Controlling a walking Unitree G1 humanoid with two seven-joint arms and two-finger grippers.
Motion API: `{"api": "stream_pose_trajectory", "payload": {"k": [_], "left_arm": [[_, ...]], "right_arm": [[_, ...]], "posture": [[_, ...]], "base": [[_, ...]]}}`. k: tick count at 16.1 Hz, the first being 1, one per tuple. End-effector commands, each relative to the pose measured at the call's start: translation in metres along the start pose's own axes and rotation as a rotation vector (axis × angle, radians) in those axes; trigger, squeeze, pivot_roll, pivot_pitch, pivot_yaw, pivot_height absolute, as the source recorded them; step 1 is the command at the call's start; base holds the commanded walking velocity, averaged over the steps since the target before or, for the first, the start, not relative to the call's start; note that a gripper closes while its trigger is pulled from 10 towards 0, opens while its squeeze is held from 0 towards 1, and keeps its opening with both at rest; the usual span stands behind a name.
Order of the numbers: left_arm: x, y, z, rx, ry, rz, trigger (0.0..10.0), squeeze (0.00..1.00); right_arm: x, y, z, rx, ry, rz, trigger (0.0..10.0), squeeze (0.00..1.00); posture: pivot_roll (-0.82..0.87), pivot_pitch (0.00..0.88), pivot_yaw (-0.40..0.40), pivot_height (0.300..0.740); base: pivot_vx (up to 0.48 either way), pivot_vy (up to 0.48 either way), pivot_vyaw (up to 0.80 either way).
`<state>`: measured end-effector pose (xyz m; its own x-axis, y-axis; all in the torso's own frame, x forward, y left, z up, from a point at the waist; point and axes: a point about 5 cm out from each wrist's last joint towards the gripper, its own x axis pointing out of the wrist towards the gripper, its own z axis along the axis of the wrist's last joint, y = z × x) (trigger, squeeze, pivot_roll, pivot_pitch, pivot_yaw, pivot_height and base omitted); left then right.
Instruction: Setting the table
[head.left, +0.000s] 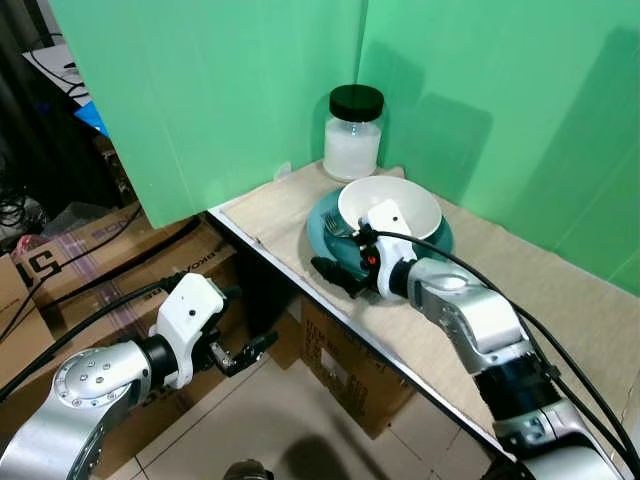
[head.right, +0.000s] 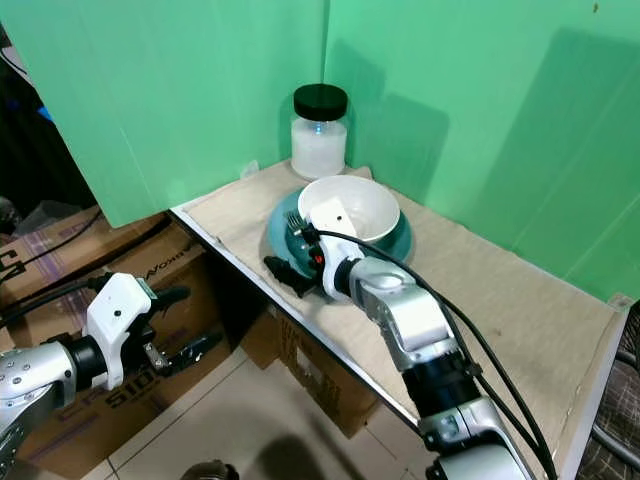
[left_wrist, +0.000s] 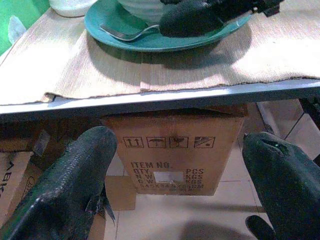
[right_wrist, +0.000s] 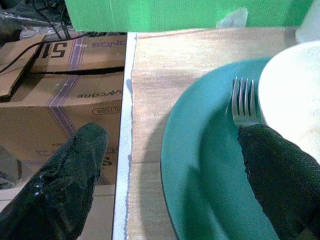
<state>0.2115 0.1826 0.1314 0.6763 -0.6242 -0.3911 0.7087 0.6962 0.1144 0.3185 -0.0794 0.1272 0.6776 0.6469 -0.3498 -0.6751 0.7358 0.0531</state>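
On the table, over a beige mat near the corner of the green screens, sits a teal plate with a white bowl resting on it. Beside the bowl, on the plate's rim, lies a silver fork, tines toward the jar; its handle is hidden under one finger. Behind the plate stands a jar with a black lid, frosted and pale inside.

Just at the plate's near edge is the right gripper, spread wide and holding nothing. One finger lies over the plate above the fork's neck, the other hangs out past the table edge.

Beside the table, out to the robot's left, is the left gripper, also wide open and empty, its fingers pointing toward a cardboard box under the table. More boxes stand on the tiled floor at the left.
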Motion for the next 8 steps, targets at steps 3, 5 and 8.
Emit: {"api": "stream_pose_trajectory", "payload": {"k": [3, 5, 8], "left_arm": [[0.000, -0.004, 0.002, 0.011, -0.003, -0.013, 10.0, 0.00], [0.001, -0.005, 0.001, 0.008, -0.004, -0.012, 10.0, 0.00], [0.001, -0.004, 0.001, 0.008, -0.005, -0.008, 10.0, 0.00]], "right_arm": [[0.005, 0.002, 0.004, -0.048, -0.006, -0.001, 10.0, 0.00], [0.009, 0.003, 0.004, -0.052, -0.012, 0.000, 10.0, 0.00], [0.014, 0.004, 0.006, -0.069, -0.018, 0.004, 10.0, 0.00]], "posture": [[0.12, 0.000, -0.017, 0.740], [0.12, 0.000, -0.019, 0.740], [0.12, 0.000, -0.022, 0.740]], "base": [[0.000, 0.000, 0.00], [0.000, 0.000, 0.00], [0.000, 0.000, 0.00]]}}
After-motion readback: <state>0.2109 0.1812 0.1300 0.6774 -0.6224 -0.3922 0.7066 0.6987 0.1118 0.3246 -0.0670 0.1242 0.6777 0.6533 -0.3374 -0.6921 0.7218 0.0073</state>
